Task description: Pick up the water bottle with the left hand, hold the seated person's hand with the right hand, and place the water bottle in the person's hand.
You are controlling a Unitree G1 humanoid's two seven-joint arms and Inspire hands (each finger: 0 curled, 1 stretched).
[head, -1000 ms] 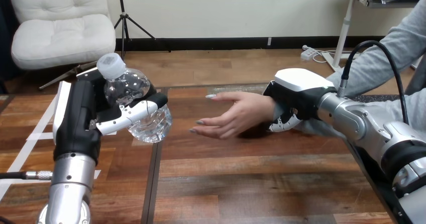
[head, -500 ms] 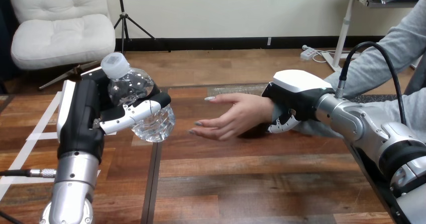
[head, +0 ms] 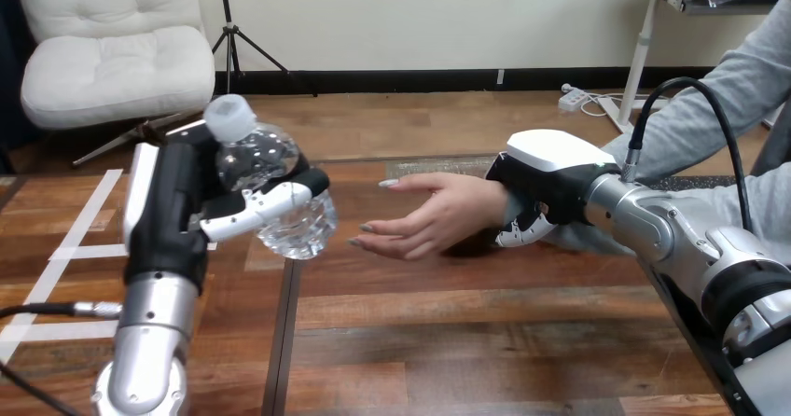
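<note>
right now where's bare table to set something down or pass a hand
Free: near table between left forearm and right forearm. Crowded: mid-table, left hand with water bottle close to person's hand, wrist clasped by right hand.

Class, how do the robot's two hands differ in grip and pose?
The left hand grips a tilted water bottle, held above the table; the right hand curls round the person's wrist, low by the table. Left points level, forward; right lies sideways. Both are shut on something.

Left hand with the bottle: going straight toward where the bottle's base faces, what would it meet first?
Likely the person's hand, whose open fingertips lie just past the water bottle in the left hand; depth is unclear.
</note>
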